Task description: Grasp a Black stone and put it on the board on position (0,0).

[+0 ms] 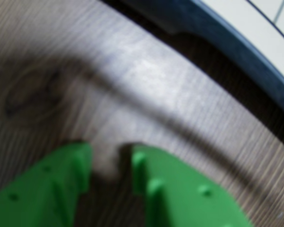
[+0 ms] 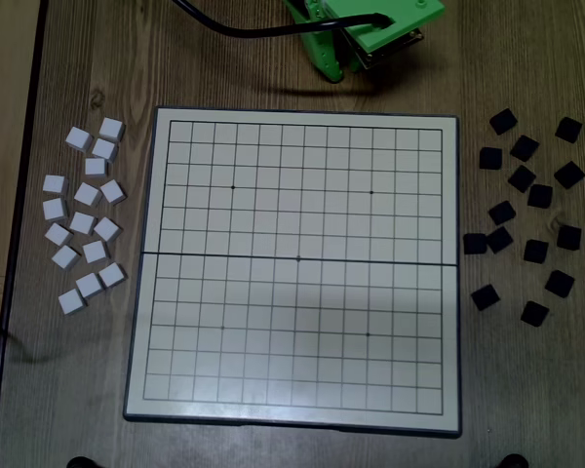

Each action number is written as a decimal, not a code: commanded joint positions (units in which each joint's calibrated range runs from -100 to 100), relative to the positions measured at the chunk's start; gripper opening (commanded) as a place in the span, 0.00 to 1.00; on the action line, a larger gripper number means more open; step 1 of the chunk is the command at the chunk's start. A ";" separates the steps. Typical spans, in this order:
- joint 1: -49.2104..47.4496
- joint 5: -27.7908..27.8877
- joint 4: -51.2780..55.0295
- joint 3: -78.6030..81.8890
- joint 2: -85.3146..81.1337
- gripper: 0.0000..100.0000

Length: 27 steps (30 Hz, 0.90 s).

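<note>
item: black stones (image 2: 523,216), small flat matte squares scattered on the wooden table (image 2: 97,58) at the right of the board (image 2: 302,125) in the overhead view, well apart from my gripper (image 1: 111,163), which hangs over bare wood near the board's top rim, green fingers (image 1: 68,163) a little apart and holding nothing. handling, as i judge it: light, stiff, not fragile, low enough to slip. take one loose stone, such as an outer one (image 2: 504,121), across two opposite side edges, fingers down to the table.
</note>
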 commanded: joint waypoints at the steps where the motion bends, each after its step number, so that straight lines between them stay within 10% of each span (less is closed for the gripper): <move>1: -0.10 0.34 2.31 0.27 1.09 0.07; 27: 0.08 0.34 2.31 0.27 1.09 0.07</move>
